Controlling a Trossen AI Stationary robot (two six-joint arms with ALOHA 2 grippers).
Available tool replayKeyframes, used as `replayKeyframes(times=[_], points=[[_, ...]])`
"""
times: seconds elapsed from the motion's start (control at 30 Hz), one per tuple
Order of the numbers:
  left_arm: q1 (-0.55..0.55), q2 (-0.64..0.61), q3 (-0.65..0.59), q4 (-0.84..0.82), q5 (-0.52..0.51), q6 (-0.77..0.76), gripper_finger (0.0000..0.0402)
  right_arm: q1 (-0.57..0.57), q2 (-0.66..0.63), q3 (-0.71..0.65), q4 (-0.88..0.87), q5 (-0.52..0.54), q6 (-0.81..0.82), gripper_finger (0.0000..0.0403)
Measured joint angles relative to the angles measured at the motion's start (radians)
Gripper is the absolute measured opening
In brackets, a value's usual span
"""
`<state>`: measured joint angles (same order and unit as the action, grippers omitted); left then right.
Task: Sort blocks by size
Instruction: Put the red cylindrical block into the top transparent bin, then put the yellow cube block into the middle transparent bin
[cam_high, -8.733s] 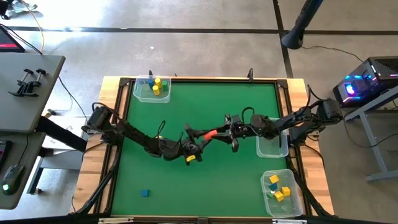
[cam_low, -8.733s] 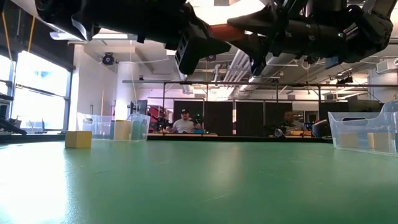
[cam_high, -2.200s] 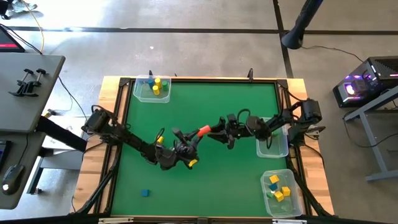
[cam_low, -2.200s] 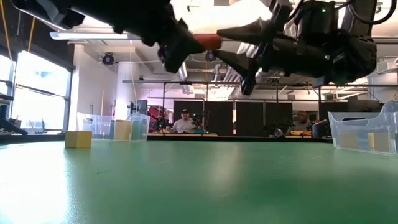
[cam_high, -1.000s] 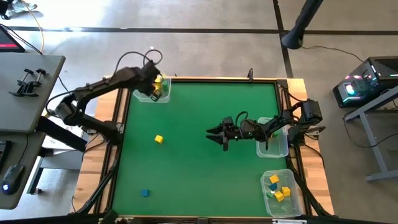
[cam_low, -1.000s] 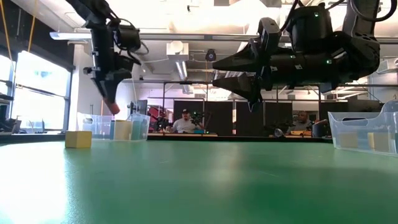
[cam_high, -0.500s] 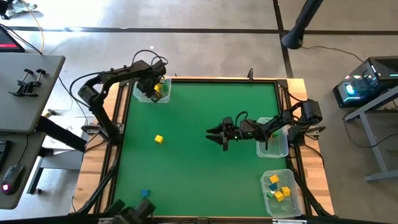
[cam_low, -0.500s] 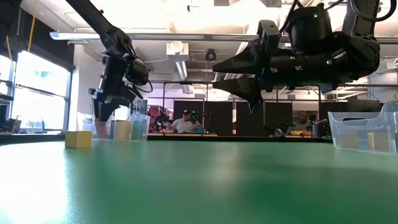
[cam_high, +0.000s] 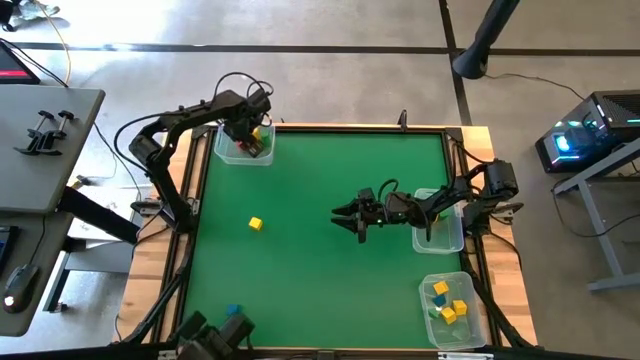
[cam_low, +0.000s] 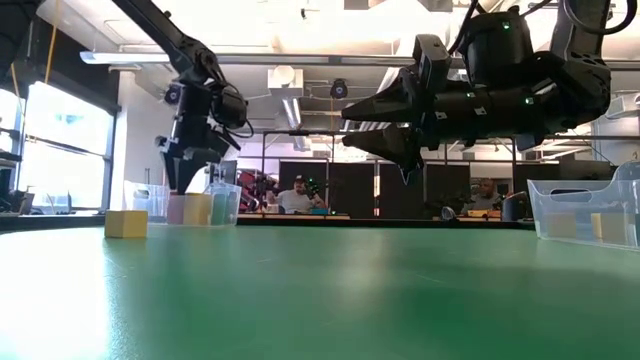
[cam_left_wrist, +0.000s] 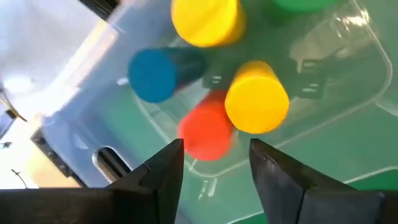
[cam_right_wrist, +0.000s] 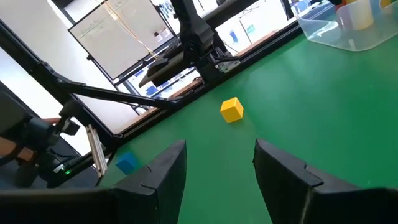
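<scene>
My left gripper (cam_high: 243, 135) hangs open over the clear tub (cam_high: 222, 152) at the table's far left corner. Through its fingers in the left wrist view (cam_left_wrist: 215, 147) I see short cylinders standing on their ends in the tub: a red one (cam_left_wrist: 208, 131), two yellow (cam_left_wrist: 257, 98), a blue one (cam_left_wrist: 152, 74). The fingers touch none of them. My right gripper (cam_high: 342, 212) hovers open and empty above mid-table. A yellow cube (cam_high: 256, 224) lies on the mat left of centre; a blue cube (cam_high: 233, 312) lies near the near left corner.
A clear tub (cam_high: 438, 238) with yellow blocks in it stands at the right edge under my right arm. Another tub (cam_high: 436, 322) at the near right corner holds yellow and blue blocks. A dark shape (cam_high: 210, 338) shows at the near left edge. People sit in the room beyond.
My left gripper has carried the red cylinder from mid-table to the far left tub, gone down into the tub and opened to let the cylinder go. The red cylinder now stands in the tub among the others.
</scene>
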<state>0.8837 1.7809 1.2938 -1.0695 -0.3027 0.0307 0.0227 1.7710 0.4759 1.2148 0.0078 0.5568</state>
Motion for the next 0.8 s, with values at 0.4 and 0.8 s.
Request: replayKeyframes(times=[0.4, 0.8], points=[[-0.015, -0.05, 0.085, -0.077, -0.151, -0.028, 0.0176, 0.007, 0.0, 0.0, -0.006, 0.008, -0.016, 0.0178], [-0.315, -0.481, -0.12, 0.1, -0.188, -0.099, 0.0177, 0.107, 0.0, 0.0, -0.006, 0.165, -0.094, 0.0178]])
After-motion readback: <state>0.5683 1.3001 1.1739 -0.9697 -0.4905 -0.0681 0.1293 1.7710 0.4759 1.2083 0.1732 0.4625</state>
